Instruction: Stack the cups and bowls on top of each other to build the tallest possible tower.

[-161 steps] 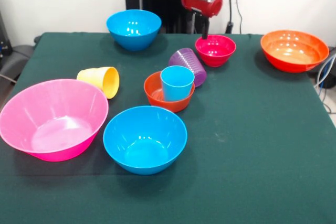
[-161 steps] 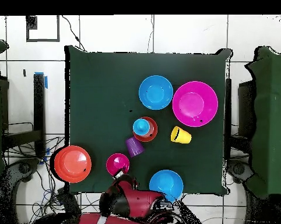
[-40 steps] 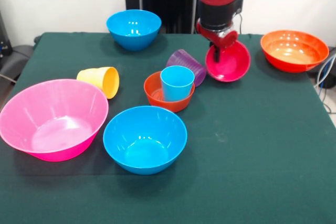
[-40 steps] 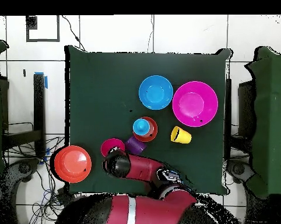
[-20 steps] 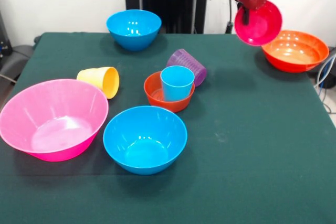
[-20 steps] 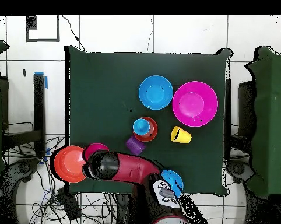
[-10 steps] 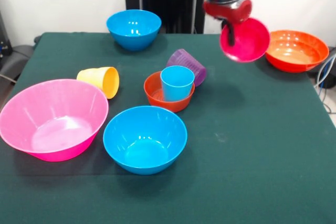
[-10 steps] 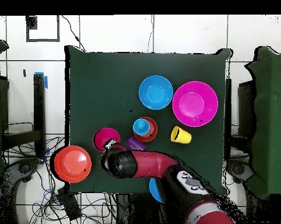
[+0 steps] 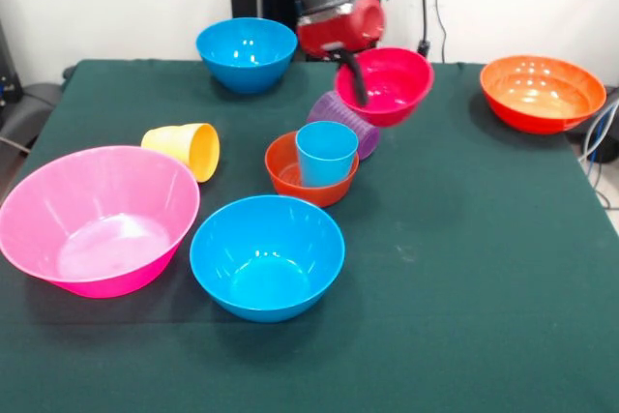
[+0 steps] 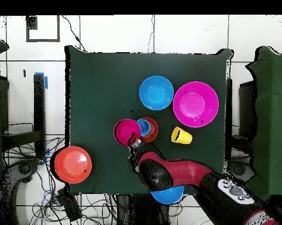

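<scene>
At frame centre, the jaws pinch the magenta bowl (image 9: 385, 84) by its rim, airborne just right of the blue cup (image 9: 326, 153); an off-centre release could topple both.

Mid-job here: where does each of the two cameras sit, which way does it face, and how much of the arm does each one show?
Front view: sits across the green-clothed table, facing the robot; the red and black arm comes down from the top, its gripper clamping the rim of the small glossy magenta bowl.
Overhead view: sits above, looking straight down; the arm reaches up from the picture's bottom edge.
Shared: the same bowl shows beside the light blue plastic cup standing in the small orange-red bowl, so the two views are turned half round against each other.
</scene>
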